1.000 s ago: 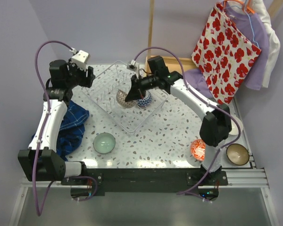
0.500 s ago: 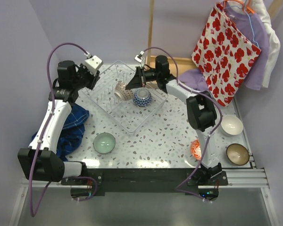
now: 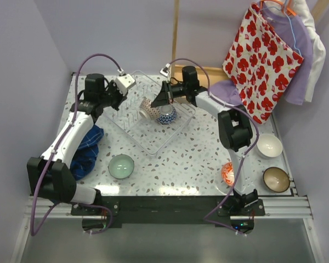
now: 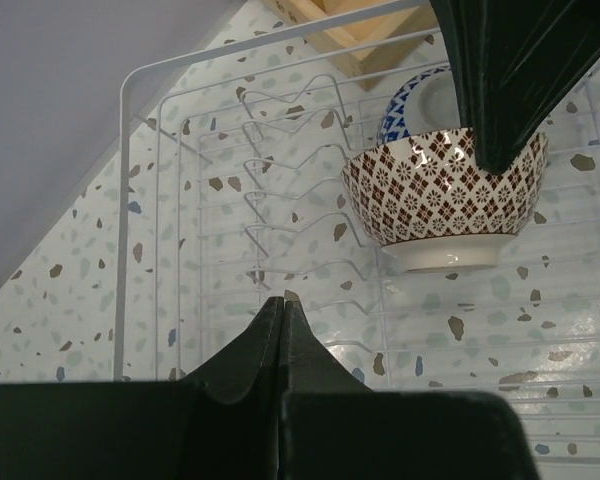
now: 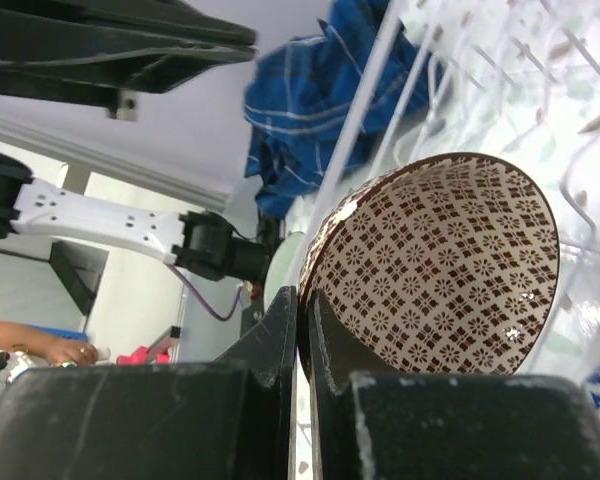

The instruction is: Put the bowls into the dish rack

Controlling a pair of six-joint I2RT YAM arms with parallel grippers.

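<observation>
In the top view the brown net-patterned bowl (image 3: 148,108) stands on edge over the clear dish rack (image 3: 145,137), my right gripper (image 3: 157,103) shut on its rim. The right wrist view shows the gripper (image 5: 302,295) pinching that bowl (image 5: 440,270) at its rim. A blue patterned bowl (image 3: 166,115) sits in the rack beside it. My left gripper (image 3: 114,100) hovers at the rack's left side, shut and empty (image 4: 282,300), facing the held bowl (image 4: 440,195). On the table are a pale green bowl (image 3: 121,166), a red/orange bowl (image 3: 228,173), a white bowl (image 3: 269,145) and a brown glazed bowl (image 3: 276,179).
A blue cloth (image 3: 85,148) lies at the table's left edge under the left arm. A shallow wooden box (image 3: 208,74) stands behind the rack. A red-flowered bag (image 3: 263,60) and clothes hang at the back right.
My left arm has swung right to the rack's side and its jaws have closed. The right arm has drawn back and shifted the net-patterned bowl slightly within the rack.
</observation>
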